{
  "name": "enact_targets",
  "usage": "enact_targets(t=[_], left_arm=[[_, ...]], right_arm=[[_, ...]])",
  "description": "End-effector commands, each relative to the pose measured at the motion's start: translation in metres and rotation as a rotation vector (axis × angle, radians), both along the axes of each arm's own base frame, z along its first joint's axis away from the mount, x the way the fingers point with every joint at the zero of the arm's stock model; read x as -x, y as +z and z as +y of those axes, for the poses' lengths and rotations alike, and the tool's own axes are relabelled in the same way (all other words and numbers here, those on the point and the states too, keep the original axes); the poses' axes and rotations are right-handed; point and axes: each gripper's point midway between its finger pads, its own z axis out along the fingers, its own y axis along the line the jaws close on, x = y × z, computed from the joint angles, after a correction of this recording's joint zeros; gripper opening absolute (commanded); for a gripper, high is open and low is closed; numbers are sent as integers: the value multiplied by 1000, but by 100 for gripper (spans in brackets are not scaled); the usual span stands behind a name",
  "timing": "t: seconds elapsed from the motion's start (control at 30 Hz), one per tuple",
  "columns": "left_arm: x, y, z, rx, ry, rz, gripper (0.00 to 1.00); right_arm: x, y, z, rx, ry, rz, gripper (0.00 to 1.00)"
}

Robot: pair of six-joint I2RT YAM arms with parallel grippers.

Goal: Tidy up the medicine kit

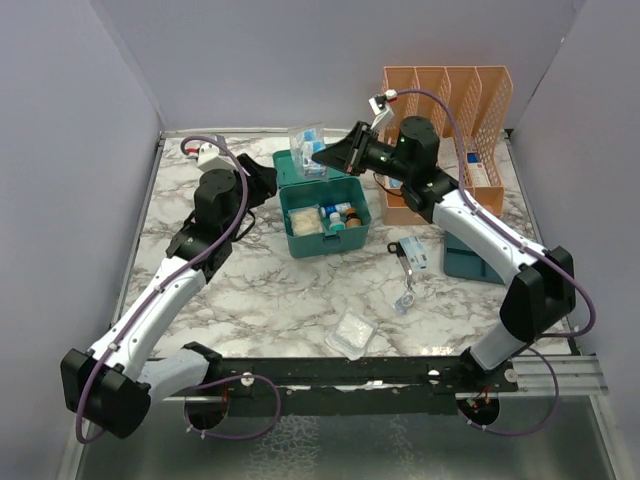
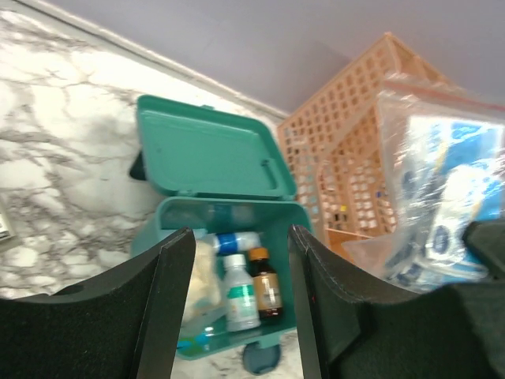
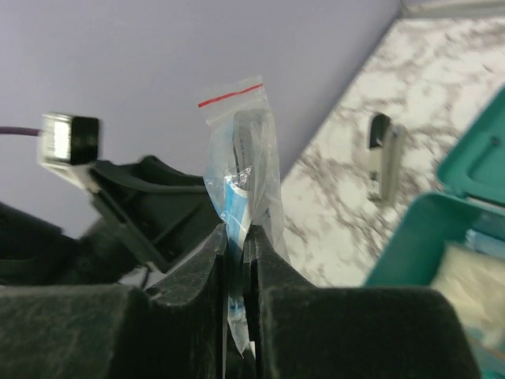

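Note:
The teal medicine kit (image 1: 325, 232) stands open at mid-table with its lid (image 1: 310, 172) tipped back. Inside, a white bottle (image 2: 239, 292), a brown bottle (image 2: 267, 288) and a pale pad lie side by side. My right gripper (image 1: 322, 155) is shut on a clear zip bag (image 1: 307, 145) of blue-and-white packets, held above the lid; the bag (image 3: 241, 150) is pinched between the two pads. My left gripper (image 1: 268, 182) hangs open and empty just left of the kit, its fingers (image 2: 170, 308) framing the box (image 2: 221, 229). The bag (image 2: 442, 197) hangs at right there.
An orange mesh file organizer (image 1: 447, 110) stands at the back right. A teal tray (image 1: 470, 262) lies in front of it. A small blue-white packet (image 1: 416, 252), a small metal tool (image 1: 403, 285) and a clear sachet (image 1: 352, 333) lie on the marble.

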Motion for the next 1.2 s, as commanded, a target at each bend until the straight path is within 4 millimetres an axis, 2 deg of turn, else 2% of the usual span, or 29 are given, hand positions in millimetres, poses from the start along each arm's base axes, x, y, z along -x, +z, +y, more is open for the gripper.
enact_targets(t=[0.0, 0.17, 0.3, 0.4, 0.5, 0.73, 0.93, 1.17], left_arm=[[-9, -40, 25, -161, 66, 102, 54], [-17, -76, 26, -232, -17, 177, 54], [-19, -101, 22, -255, -96, 220, 54], [-24, -109, 22, -260, -113, 235, 54], [-28, -112, 25, -268, -121, 245, 54], [-25, -115, 32, -266, -111, 244, 54], [-23, -118, 30, -247, -121, 244, 54], [-23, -114, 33, -246, -100, 233, 54]], right_arm=[[-13, -73, 1, 225, 10, 100, 6], [-21, -132, -2, 384, 16, 188, 6], [-26, -165, 3, 435, 43, 260, 6], [-35, -183, 12, 436, 40, 322, 6], [-39, -196, 26, 424, 41, 370, 6], [-26, -221, 54, 399, 50, 498, 7], [-24, -240, 57, 400, 14, 589, 8], [-25, -261, 53, 433, -40, 615, 14]])
